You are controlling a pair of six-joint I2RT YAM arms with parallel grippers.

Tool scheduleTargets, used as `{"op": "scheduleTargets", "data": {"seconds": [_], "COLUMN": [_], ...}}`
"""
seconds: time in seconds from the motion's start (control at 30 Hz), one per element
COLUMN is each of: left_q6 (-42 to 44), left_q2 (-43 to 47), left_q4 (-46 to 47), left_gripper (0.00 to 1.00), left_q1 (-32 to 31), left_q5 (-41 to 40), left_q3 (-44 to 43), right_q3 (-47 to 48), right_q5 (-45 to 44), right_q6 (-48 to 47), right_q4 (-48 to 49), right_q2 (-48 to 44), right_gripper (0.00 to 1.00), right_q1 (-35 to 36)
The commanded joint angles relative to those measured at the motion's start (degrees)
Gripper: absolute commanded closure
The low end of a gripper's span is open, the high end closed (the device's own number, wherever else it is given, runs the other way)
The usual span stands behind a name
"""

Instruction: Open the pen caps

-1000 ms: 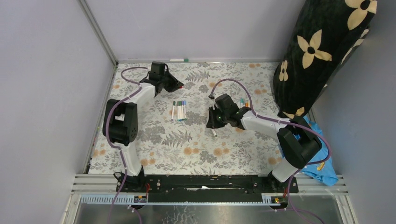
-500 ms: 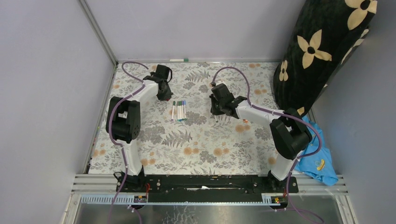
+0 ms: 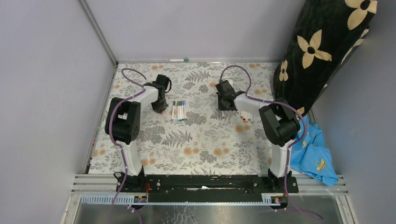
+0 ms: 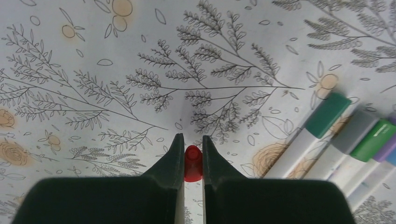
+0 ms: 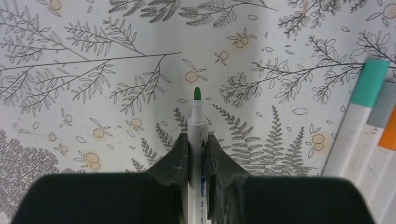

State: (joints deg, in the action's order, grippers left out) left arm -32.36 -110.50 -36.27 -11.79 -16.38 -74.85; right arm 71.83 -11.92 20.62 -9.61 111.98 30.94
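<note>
My left gripper (image 4: 192, 138) is shut on a small red pen cap (image 4: 193, 163), low over the floral mat and just left of the middle row of capped pens (image 3: 179, 110). In the left wrist view these show a green cap (image 4: 328, 115) and a second green cap (image 4: 379, 139). The right gripper (image 5: 197, 136) is shut on a white pen barrel (image 5: 198, 140) whose bare green tip (image 5: 197, 94) points away from it. A teal cap (image 5: 370, 83) and an orange cap (image 5: 388, 135) sit on pens to its right. From above, the left gripper (image 3: 160, 105) and the right gripper (image 3: 227, 104) stand apart.
A second group of pens (image 3: 244, 115) lies right of the right gripper. One more pen (image 3: 179, 60) lies along the back wall. A black flowered bag (image 3: 322, 51) stands at the back right, and a blue cloth (image 3: 314, 156) lies off the mat's right edge.
The left gripper has swung nearer and down beside the middle pens, still holding the red cap. The right gripper has moved back and to the right with its pen, toward the right group.
</note>
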Motion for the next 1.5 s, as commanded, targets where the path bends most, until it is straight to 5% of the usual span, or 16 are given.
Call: {"op": "scheduleTargets", "data": {"seconds": [0.0, 0.4, 0.93, 1.47], "left_q6": [0.9, -0.5, -1.2, -2.0], "left_q2": [1.0, 0.1, 0.6, 4.1], "left_q4": [-0.3, 1.1, 1.3, 0.8], "left_gripper": [0.98, 0.83, 0.4, 0.31], "left_q1": [0.3, 0.3, 0.4, 0.5], "left_q5": [-3.3, -2.1, -1.5, -0.6], "left_q3": [1.6, 3.2, 3.6, 2.2], "right_q3": [3.2, 5.2, 5.4, 3.1], "right_q5": [-2.8, 0.4, 2.6, -2.0], "right_q6": [-0.1, 1.6, 4.0, 1.9], "right_q4": [-0.4, -1.5, -0.6, -1.7], "right_q2": [0.8, 3.0, 5.3, -1.9], "right_gripper": [0.98, 0.9, 0.72, 0.65], "right_q1": [-1.4, -2.1, -0.5, -0.2]}}
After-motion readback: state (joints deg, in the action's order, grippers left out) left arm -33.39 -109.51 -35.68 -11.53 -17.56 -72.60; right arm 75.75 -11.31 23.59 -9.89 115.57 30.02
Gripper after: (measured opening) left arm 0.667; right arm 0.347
